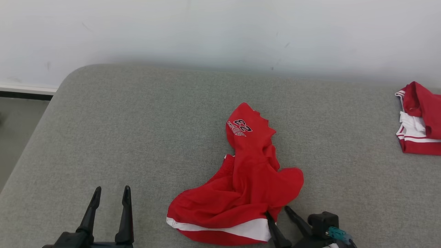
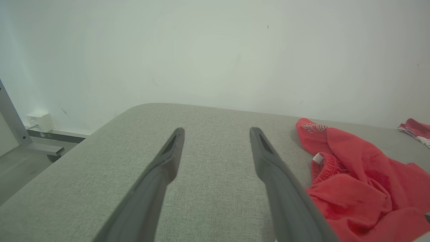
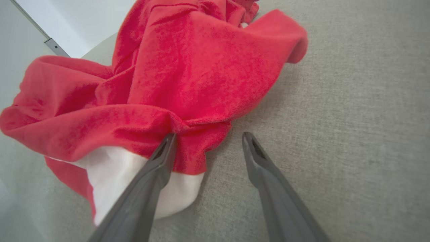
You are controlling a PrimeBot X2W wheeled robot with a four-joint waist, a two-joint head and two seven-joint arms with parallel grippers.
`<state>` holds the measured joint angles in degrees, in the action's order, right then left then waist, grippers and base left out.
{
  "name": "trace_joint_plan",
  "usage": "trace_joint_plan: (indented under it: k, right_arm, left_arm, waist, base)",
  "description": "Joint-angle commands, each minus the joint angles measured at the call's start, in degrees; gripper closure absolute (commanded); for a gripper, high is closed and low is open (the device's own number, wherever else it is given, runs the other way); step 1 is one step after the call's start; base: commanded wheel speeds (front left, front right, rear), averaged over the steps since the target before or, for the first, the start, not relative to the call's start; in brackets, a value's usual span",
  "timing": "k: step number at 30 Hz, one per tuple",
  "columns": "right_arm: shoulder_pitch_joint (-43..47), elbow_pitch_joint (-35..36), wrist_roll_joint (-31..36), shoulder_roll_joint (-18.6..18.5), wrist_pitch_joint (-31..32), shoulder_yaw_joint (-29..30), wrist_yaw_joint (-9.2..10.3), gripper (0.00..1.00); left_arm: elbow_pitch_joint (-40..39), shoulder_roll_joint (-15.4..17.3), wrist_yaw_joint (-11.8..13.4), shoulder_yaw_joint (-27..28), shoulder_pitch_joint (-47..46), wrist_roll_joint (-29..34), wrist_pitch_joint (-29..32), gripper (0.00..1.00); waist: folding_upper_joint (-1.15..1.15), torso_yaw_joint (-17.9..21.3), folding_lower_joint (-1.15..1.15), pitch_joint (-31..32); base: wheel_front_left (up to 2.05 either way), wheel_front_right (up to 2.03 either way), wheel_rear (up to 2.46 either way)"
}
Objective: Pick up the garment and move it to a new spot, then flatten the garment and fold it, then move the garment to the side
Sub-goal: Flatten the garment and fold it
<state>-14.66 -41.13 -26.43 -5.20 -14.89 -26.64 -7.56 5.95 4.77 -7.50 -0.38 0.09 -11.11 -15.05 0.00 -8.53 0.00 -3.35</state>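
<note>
Garment (image 1: pixel 241 186): bright red, broad white band along one hem, black 23 with white script lettering. Cushioned surface (image 1: pixel 137 131) mottled grey weave; wall (image 1: pixel 206 31) off-white. Second garment (image 1: pixel 422 120) red with thin white stripes; left gripper (image 1: pixel 112 188) and right gripper (image 1: pixel 276 210) matte black

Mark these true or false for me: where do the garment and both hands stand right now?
1. The red garment lies crumpled on the grey cushion. True.
2. The left hand is shut on the garment. False: it is open over bare cushion, apart from the garment.
3. The right hand is open at the garment's near edge. True.
4. A second red and white garment lies at the cushion's left edge. False: it lies at the right edge.
</note>
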Motion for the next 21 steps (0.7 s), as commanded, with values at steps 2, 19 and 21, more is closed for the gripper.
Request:
trace_joint_plan:
  k: [2,19,21]
  right_arm:
    - [-1.2,-1.9,-1.5,0.7,-0.3,-1.3,0.18,0.00]
    - [1.0,8.6,3.0,-4.6,-0.4,13.1,0.18,1.00]
    - [2.3,10.5,5.0,-5.6,-0.4,14.8,0.18,1.00]
  left_arm:
    - [-0.1,-0.2,0.1,-0.2,-0.3,-0.5,-0.2,0.00]
    - [0.6,-0.6,0.1,0.1,-0.4,-1.0,-0.2,0.00]
    - [0.7,-0.7,0.1,0.0,-0.2,-1.1,-0.2,0.00]
  waist:
    - [0.00,-0.5,0.00,-0.3]
    - [0.00,1.5,0.00,0.1]
    - [0.00,1.7,0.00,0.2]
  base:
    - [0.00,0.00,0.00]
    - [0.00,0.00,0.00]
    - [0.00,0.00,0.00]
